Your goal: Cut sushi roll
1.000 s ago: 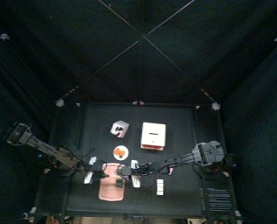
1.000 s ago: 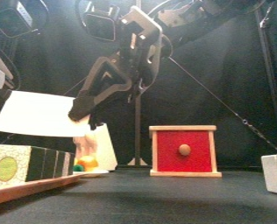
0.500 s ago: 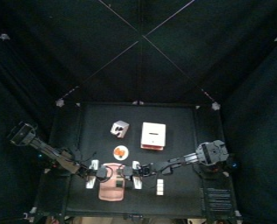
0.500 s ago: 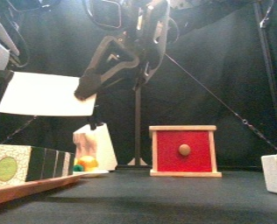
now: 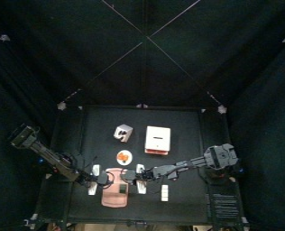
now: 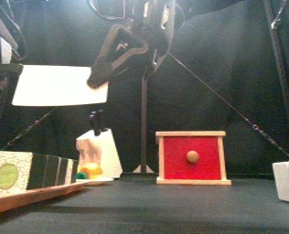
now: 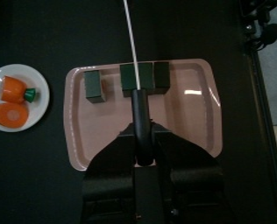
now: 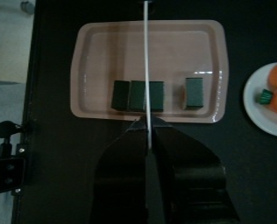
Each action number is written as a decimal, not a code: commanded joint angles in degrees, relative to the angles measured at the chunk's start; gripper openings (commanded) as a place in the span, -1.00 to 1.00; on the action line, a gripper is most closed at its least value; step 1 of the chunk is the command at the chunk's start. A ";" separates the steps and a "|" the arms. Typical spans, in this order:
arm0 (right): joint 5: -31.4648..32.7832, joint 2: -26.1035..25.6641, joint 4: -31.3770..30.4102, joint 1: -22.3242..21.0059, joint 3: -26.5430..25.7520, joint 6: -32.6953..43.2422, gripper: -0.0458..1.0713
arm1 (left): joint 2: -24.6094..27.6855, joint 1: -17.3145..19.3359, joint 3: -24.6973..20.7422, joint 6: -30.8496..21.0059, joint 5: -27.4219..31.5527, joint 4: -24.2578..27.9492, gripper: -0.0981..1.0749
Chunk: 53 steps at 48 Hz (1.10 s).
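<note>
No text, label, brand, number or sign can be read in any of the views. A white panel (image 6: 61, 84) held up in the front view is blank. A round pale green pattern is seen on the face of the white block (image 6: 8, 175) at the front left, but no letters can be made out on it. The front of the red box (image 6: 191, 157) is marked only by a round knob. The white blocks (image 5: 163, 191) on the table in the top view are too small for any print to be read.
</note>
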 commanded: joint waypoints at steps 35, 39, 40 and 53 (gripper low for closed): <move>-11.34 1.41 -23.55 3.78 5.36 26.46 -0.24 | 6.59 -4.75 4.22 -17.84 -3.52 14.50 -0.14; -11.34 2.64 -23.20 3.69 5.27 26.46 -0.24 | 7.56 -4.75 4.13 -17.84 -3.60 14.59 -0.14; -11.34 2.72 -23.03 3.78 5.36 26.46 -0.24 | 7.73 -4.75 4.13 -17.84 -3.60 14.59 -0.14; -12.22 3.34 -22.32 3.78 5.54 26.46 -0.24 | 8.35 -4.75 4.13 -17.93 -4.83 14.50 -0.14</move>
